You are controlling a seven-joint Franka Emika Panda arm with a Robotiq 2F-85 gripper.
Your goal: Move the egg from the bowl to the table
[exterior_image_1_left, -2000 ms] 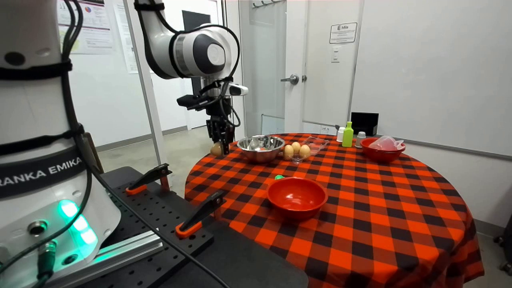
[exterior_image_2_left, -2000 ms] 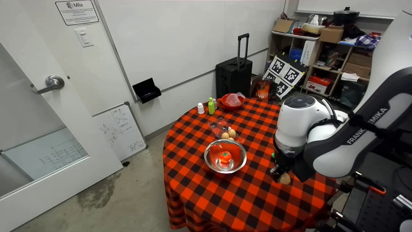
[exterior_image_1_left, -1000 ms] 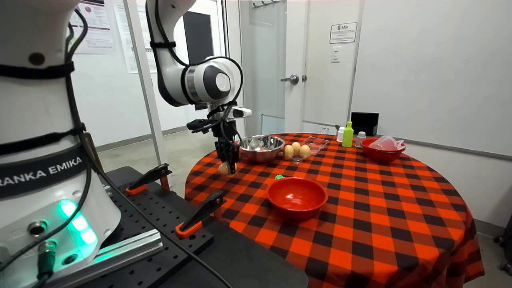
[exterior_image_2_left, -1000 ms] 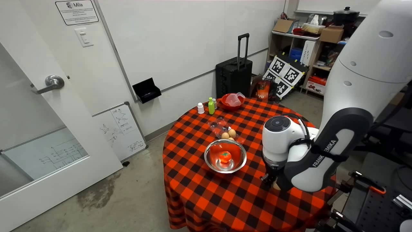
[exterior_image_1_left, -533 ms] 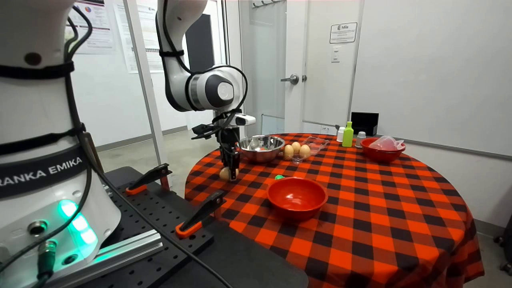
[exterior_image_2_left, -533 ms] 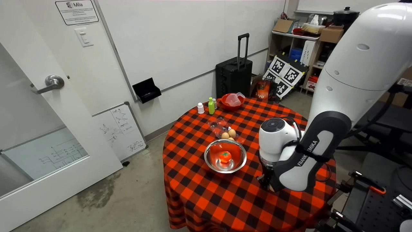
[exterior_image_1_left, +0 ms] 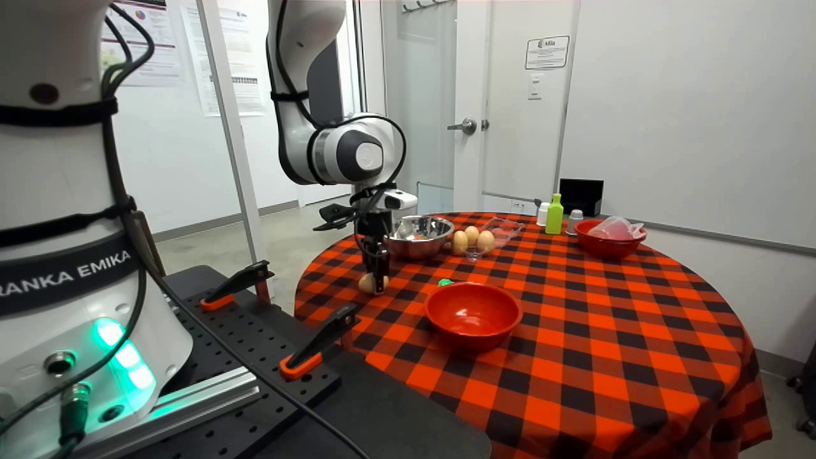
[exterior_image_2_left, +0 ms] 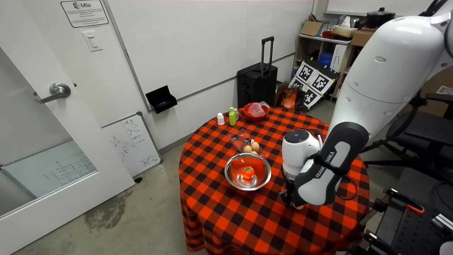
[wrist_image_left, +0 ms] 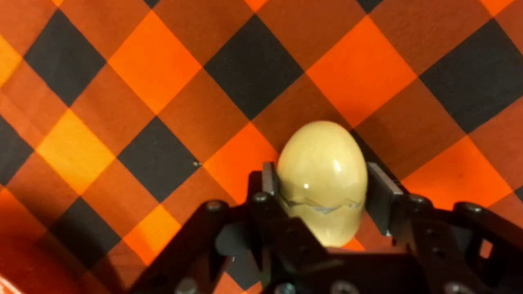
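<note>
My gripper (wrist_image_left: 322, 179) is opening around a tan egg (wrist_image_left: 322, 163) with a jagged crack line around it; one pad lies on each side. In an exterior view the egg (exterior_image_1_left: 367, 284) is low over the checked tablecloth of the table (exterior_image_1_left: 605, 357); I cannot tell whether it touches the cloth. In an exterior view the egg (exterior_image_2_left: 299, 207) is mostly hidden by the arm. The steel bowl (exterior_image_1_left: 417, 248) stands behind the gripper and holds a red tomato (exterior_image_2_left: 247, 172). A red bowl (exterior_image_1_left: 473, 325) stands nearer, its edge showing at the lower left of the wrist view (wrist_image_left: 28, 265).
Three eggs (exterior_image_1_left: 472, 239) sit by a clear plastic carton (exterior_image_1_left: 503, 231) next to the steel bowl. A small green thing (exterior_image_1_left: 445, 282) lies behind the red bowl. A green bottle (exterior_image_1_left: 554, 215), white shakers (exterior_image_2_left: 221, 119) and another red bowl (exterior_image_2_left: 255, 115) stand farther along the table.
The gripper has come down from above the table with the egg held, and moved slightly toward the red bowl. The egg is now close to the cloth. The bowls have not moved.
</note>
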